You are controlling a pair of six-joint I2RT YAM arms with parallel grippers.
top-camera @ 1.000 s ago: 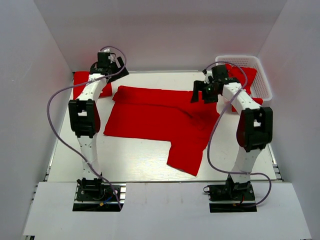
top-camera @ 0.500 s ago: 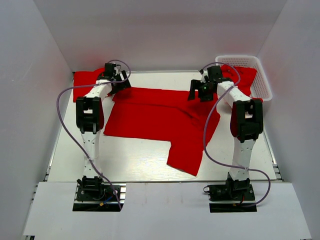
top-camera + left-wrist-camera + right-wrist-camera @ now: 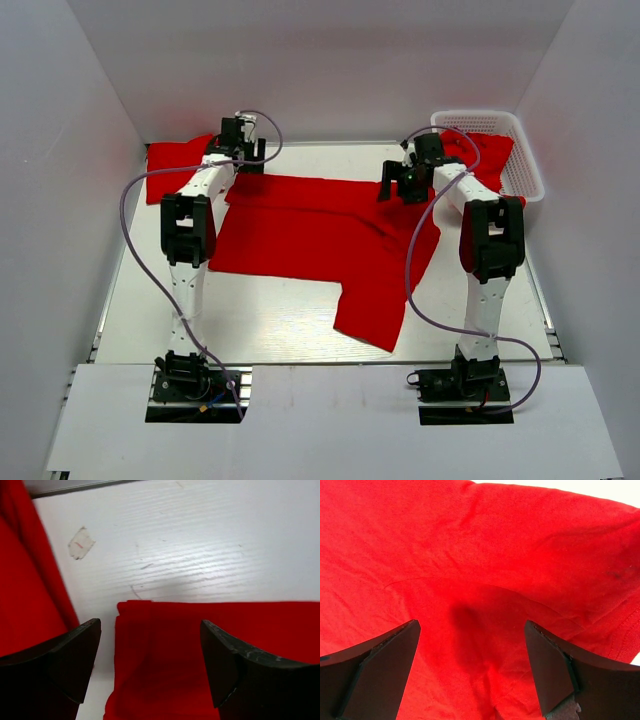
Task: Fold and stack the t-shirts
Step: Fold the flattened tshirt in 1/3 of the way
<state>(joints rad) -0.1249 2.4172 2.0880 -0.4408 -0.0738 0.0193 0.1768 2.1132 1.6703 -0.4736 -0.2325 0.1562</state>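
on the table [image 3: 270, 320], one t-shirt [image 3: 310, 235] lies spread, its folding unfinished. left gripper [image 3: 150, 625] and right gripper [image 3: 471, 625] hover above, jaws spread, empty.

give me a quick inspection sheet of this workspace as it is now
surface: white table, one small pale scuffed patch
job's things: spread t-shirt mid-table; second t-shirt folded at the far left; red cloth in the basket
clutter: white lattice basket at the far right corner
grippers: left gripper open over the spread t-shirt's corner; right gripper open above its cloth; neither holds anything
cables: a purple cable loops off each arm
surroundings: plain white walls
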